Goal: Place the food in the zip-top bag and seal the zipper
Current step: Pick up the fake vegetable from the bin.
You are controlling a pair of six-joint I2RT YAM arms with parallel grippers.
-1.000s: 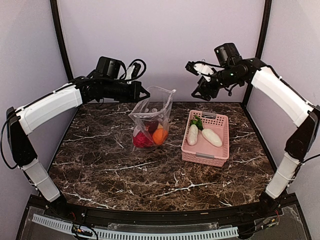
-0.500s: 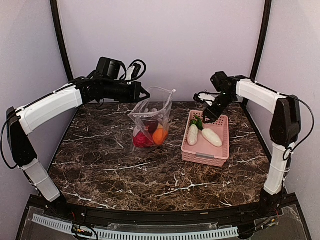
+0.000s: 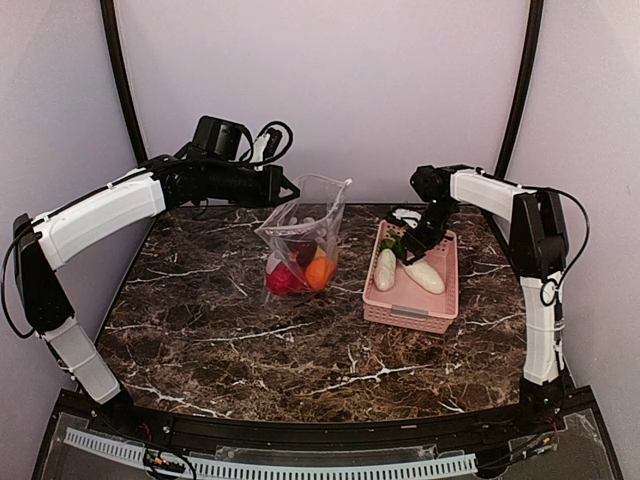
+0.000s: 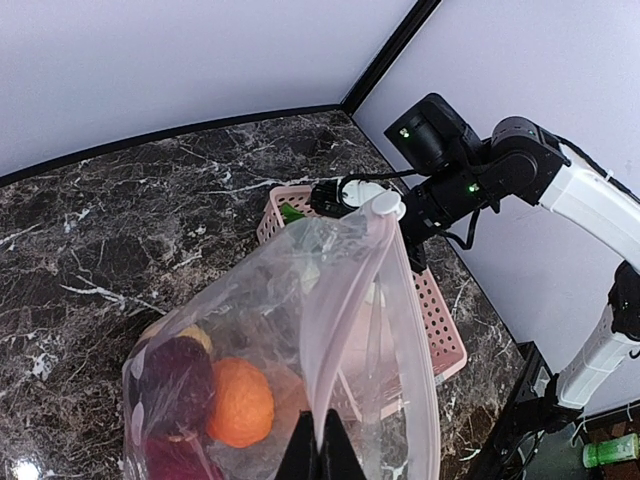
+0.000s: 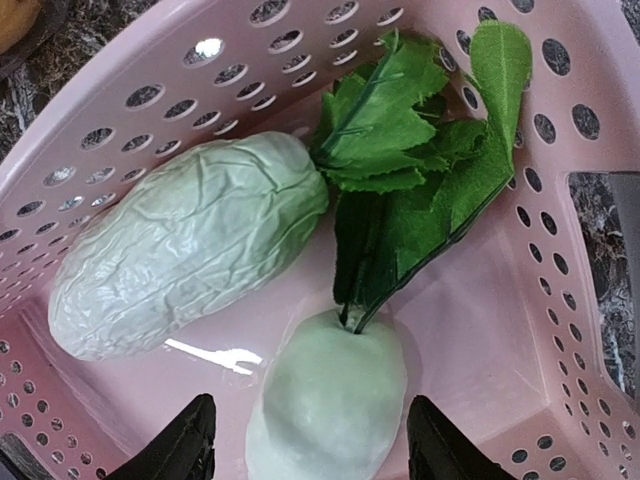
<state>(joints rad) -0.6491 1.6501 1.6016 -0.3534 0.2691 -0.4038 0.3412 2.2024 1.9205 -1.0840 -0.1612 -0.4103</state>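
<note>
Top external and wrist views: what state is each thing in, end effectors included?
zip-top bag: upright, mouth open, partly filled.
zipper: unsealed.
orange: inside the bag.
pink basket: holding the white pieces.
white pieces: lying in the basket with green leaves.
left end effector: shut on the bag's rim.
right end effector: open, straddling one white piece.

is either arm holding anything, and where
Left gripper pinches the zip-top bag at its mouth edge. Right gripper holds nothing, open astride a white piece.
</note>
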